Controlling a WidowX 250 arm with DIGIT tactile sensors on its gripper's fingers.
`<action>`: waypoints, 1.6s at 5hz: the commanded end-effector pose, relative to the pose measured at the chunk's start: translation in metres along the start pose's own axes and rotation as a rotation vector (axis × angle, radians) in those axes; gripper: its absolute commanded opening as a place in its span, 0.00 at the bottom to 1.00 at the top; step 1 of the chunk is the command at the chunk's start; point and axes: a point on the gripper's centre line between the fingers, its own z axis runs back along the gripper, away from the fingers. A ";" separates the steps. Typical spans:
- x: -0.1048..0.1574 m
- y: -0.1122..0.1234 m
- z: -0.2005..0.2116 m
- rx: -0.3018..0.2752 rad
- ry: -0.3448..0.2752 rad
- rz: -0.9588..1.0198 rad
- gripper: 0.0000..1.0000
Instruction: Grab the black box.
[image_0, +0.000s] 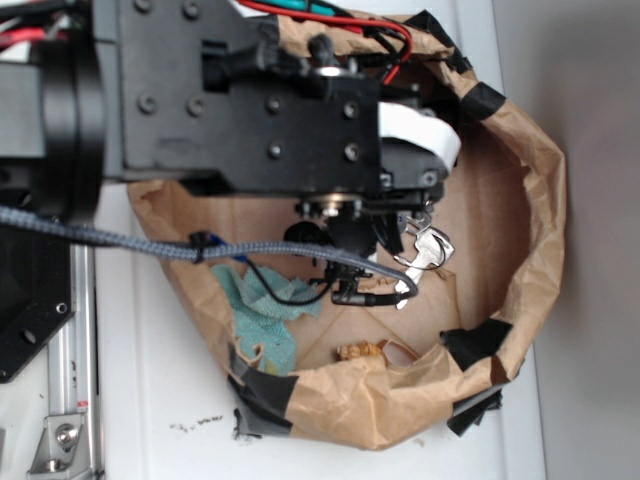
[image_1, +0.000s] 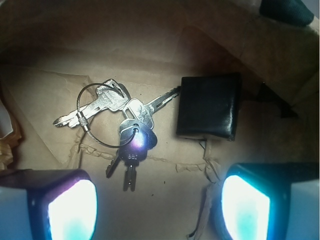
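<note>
Hovering over a brown paper bin (image_0: 530, 200), the gripper (image_1: 157, 210) has its jaws spread wide and holds nothing. In the wrist view, the black box (image_1: 208, 106) lies on the bin's cardboard floor (image_1: 165, 45), toward its right wall, touching the tip of one key in a bunch of keys (image_1: 117, 120) just left of it.

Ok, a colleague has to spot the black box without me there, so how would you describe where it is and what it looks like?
Look inside the brown paper-walled bin, on its cardboard floor under the gripper. In the wrist view, the black box lies just right of the bunch of keys, one key tip touching its left edge. Beside the shiny keys, it is a glossy, plain, squarish block with soft edges.
</note>
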 end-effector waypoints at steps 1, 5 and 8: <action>0.010 0.009 0.013 0.015 -0.051 0.020 1.00; 0.044 0.050 -0.049 0.081 -0.038 0.042 1.00; 0.047 0.043 -0.104 0.087 0.128 0.003 1.00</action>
